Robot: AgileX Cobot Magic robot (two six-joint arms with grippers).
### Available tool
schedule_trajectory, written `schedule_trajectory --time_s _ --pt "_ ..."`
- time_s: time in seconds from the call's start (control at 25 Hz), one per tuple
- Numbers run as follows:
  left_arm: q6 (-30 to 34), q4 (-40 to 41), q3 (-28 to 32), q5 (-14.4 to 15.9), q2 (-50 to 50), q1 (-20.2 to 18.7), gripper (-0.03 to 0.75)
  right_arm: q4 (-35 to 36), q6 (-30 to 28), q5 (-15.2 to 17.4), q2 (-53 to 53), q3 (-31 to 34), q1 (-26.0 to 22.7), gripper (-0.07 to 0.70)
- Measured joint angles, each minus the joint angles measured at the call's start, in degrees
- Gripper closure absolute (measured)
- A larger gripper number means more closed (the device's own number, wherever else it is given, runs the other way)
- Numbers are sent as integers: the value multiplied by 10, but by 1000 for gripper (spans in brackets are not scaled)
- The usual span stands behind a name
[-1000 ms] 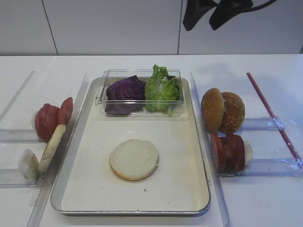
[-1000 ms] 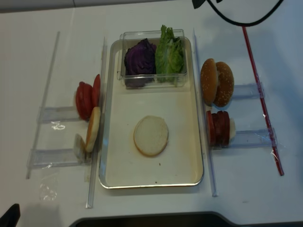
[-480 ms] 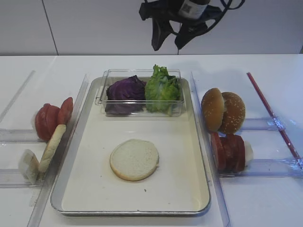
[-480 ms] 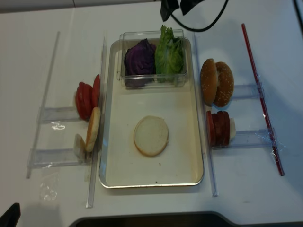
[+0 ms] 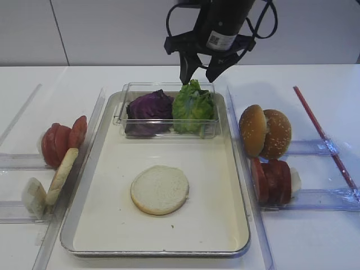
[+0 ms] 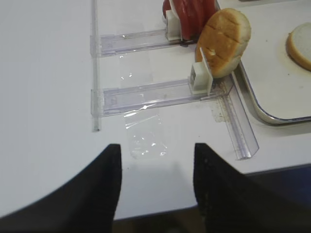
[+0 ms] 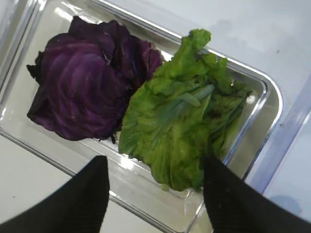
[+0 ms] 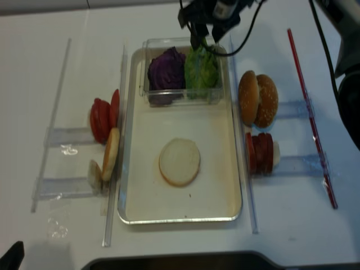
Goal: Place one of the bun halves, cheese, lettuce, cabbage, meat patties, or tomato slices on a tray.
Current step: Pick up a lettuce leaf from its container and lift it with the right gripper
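From the exterior high view, the right gripper [image 5: 198, 74] hangs with jaws spread just above the lettuce [image 5: 193, 107], which sits in the clear box [image 5: 167, 128] at the far end of the tray [image 5: 225, 225] beside the cabbage [image 5: 149, 107]. The right wrist view shows both fingers [image 7: 82, 194] bracketing the leaf's near edge, so a straight descent should pinch the lettuce [image 7: 182, 119] alone, clear of the cabbage [image 7: 80, 80] and the box wall. In the left wrist view, the left gripper [image 6: 155, 179] waits open over bare table.
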Motion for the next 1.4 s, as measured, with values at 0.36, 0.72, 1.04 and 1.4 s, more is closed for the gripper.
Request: schedule_trajectory --time_s 0.36,0.72,1.04,1.4 --pt "-1 0 0 0 0 0 362 5 -3 -1 25 -16 2 166" --pt "-1 0 0 0 0 0 371 7 -3 -2 52 -37 5 166" --pt "-1 0 0 0 0 0 371 8 -6 -2 76 -38 5 172" --pt "-2 0 0 0 0 0 371 5 -6 -6 99 -38 5 176"
